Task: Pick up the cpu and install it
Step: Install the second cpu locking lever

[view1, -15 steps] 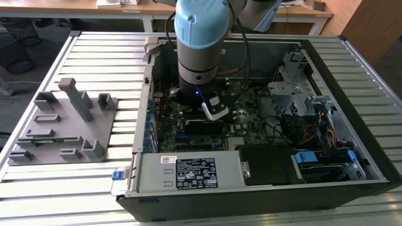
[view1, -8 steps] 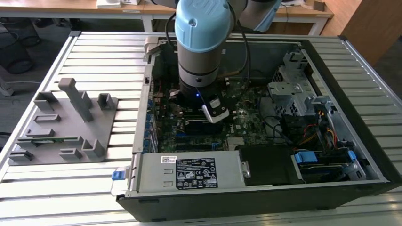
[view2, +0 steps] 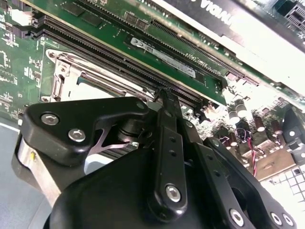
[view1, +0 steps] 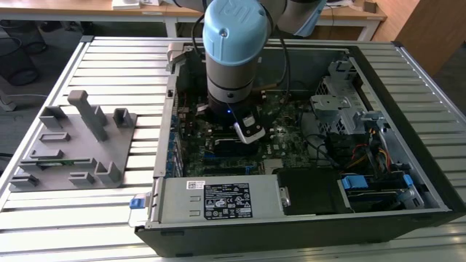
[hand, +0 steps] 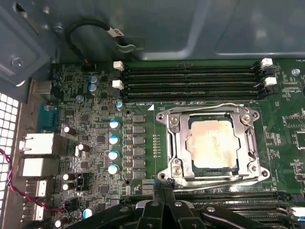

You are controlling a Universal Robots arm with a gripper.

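The cpu (hand: 213, 143), a flat square chip with a dull silver top, lies inside the motherboard socket, framed by the metal retention bracket (hand: 174, 143). In the first wrist view my gripper (hand: 164, 192) hovers just off the socket's edge with its black fingers together and nothing between them. The second wrist view has the fingertips (view2: 164, 94) meeting in a point beside the socket frame (view2: 62, 71) and close to the memory slots. In the exterior view the arm (view1: 231, 65) reaches straight down into the open computer case (view1: 407, 158).
Black memory slots (hand: 190, 81) run along the socket, and a green memory stick (view2: 162, 55) sits in one. A power supply (view1: 211, 199) and a drive cage (view1: 342, 109) crowd the case. A grey fixture tray (view1: 69, 147) stands on the slatted table at the exterior view's left.
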